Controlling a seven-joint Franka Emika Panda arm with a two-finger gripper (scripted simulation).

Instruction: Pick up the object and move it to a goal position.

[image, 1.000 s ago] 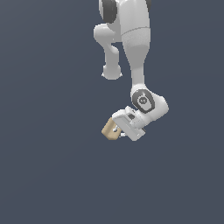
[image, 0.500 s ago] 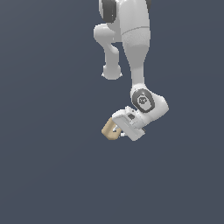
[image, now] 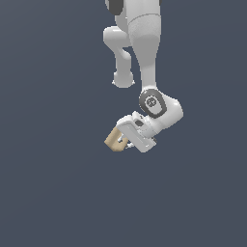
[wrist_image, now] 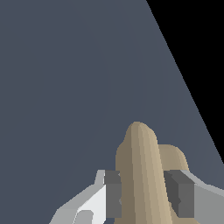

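Observation:
The object (image: 114,139) is a small tan blocky piece with rounded edges. In the exterior view it sits at the tip of my white gripper (image: 122,141), to the exterior view's left of the hand, and the arm hides part of it. In the wrist view the tan object (wrist_image: 141,175) stands between my two dark finger pads (wrist_image: 113,192), which press on its sides. The gripper (wrist_image: 145,194) is shut on the object. Whether the object is lifted off the dark surface cannot be told.
A plain dark grey-blue surface (image: 53,183) fills the exterior view around the arm. In the wrist view the surface ends at an edge (wrist_image: 183,78), with black beyond it.

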